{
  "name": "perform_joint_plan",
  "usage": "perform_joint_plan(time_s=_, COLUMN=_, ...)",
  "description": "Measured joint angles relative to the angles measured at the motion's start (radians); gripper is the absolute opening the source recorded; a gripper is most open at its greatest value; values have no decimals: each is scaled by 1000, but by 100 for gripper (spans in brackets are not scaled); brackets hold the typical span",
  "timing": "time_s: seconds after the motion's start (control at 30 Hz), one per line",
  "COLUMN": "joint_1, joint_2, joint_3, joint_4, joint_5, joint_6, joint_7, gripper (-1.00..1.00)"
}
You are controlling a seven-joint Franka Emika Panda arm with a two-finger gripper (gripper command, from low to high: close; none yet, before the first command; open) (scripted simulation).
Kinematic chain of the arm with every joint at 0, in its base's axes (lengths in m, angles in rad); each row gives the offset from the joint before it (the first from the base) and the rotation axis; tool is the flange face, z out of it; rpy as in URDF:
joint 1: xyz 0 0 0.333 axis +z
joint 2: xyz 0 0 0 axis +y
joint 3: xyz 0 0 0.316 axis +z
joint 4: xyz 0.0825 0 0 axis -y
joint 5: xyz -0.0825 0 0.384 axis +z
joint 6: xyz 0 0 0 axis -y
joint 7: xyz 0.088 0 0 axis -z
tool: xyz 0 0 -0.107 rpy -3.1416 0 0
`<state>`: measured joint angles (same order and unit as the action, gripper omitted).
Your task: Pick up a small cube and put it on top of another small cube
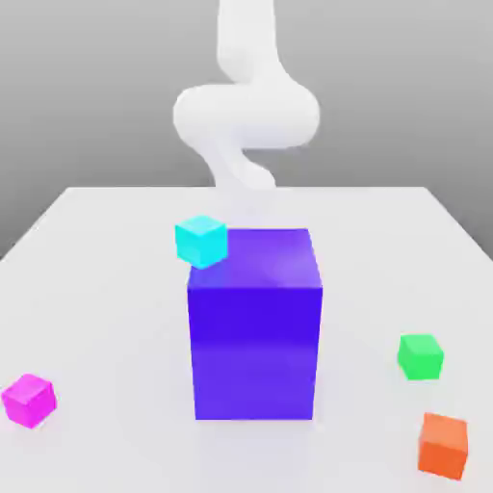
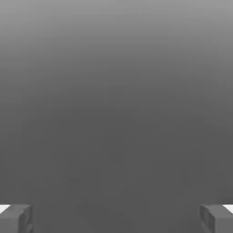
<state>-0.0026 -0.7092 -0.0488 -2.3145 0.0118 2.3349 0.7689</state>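
Small pink cube (image 1: 29, 401): was set on the white table (image 1: 125, 221), near the exterior view's left edge, apart from the rest.
Gripper (image 2: 116, 218): its two fingers were spread wide, with nothing held, likely so a small cube could be let in.
Arm (image 1: 246, 116): was held up behind the big blue block (image 1: 254, 351), perhaps to be kept clear of things.
Light blue cube (image 1: 201, 242): was seen at the block's top left edge in the exterior view; whether it was propped there could not be told.
Green cube (image 1: 421, 356) and orange cube (image 1: 443, 446): were placed near each other, at the exterior view's right, with room for a grab.
Next move: a cube had to be reached and picked up; the block could be bumped.
Table top: was flat, pale and smooth.
Room: was plain grey.
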Motion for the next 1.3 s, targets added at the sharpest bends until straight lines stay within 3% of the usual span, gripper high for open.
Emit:
perform_joint_plan(time_s=0.6, joint_1=-92, joint_2=658, joint_3=-322, joint_4=-104, joint_5=187, joint_6=251, joint_7=-298, gripper=0)
perform_joint_plan(time_s=0.87, joint_1=-221, joint_2=946, joint_3=-360, joint_4=-150, joint_5=257, joint_6=362, joint_7=-421, gripper=0)
perform_joint_plan(time_s=1.03, joint_1=-331, joint_2=1127, joint_3=-252, joint_4=-121, joint_5=369, joint_6=482, joint_7=-515, gripper=0)
perform_joint_plan(time_s=1.07, joint_1=-352, joint_2=1156, joint_3=-227, joint_4=-114, joint_5=390, joint_6=504, joint_7=-532, gripper=-100)
perform_joint_plan(time_s=1.3, joint_1=-356, joint_2=1159, joint_3=-224, joint_4=-113, joint_5=390, joint_6=505, joint_7=-532, gripper=-100)
